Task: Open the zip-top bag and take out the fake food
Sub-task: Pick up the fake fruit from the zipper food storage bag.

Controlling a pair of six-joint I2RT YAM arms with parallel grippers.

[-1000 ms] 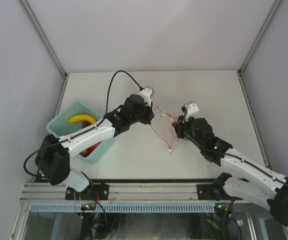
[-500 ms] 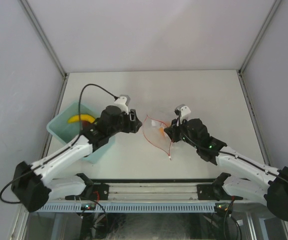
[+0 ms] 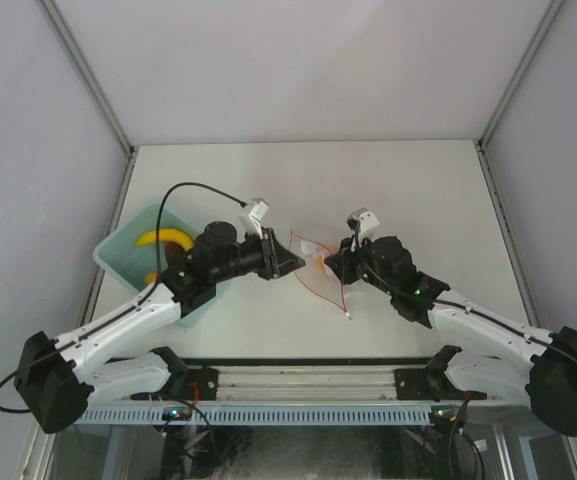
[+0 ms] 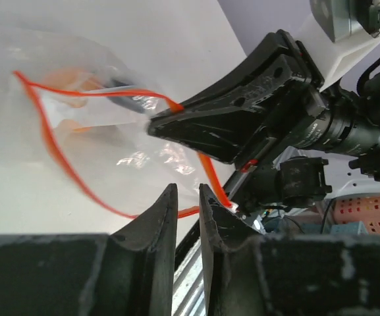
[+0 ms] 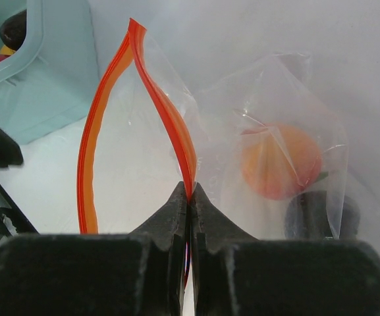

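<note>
The zip-top bag [image 3: 313, 268] lies between my two grippers with its red-orange zip strip [image 5: 170, 118] spread open in a loop. My right gripper [image 5: 190, 192] is shut on one side of that strip; it also shows in the top view [image 3: 331, 262]. An orange-peach fruit [image 5: 280, 161] and a dark piece [image 5: 321, 214] sit inside the bag. My left gripper [image 4: 186, 196] points at the bag's mouth, its jaws a narrow gap apart and empty, close to the strip's near side; it shows in the top view [image 3: 294, 262] too. The white slider [image 3: 348, 318] hangs at the strip's near end.
A light blue bin [image 3: 128, 245] stands left of the bag, under my left arm, with a yellow banana [image 3: 163, 238] and a red piece [image 3: 156, 276] in it. Its corner [image 5: 45, 79] shows in the right wrist view. Grey walls enclose the table.
My left gripper pulled back from the bag toward the bin, then turned and came to the bag's mouth. My right gripper shifted the bag left and nearer, the strip still pinched.
</note>
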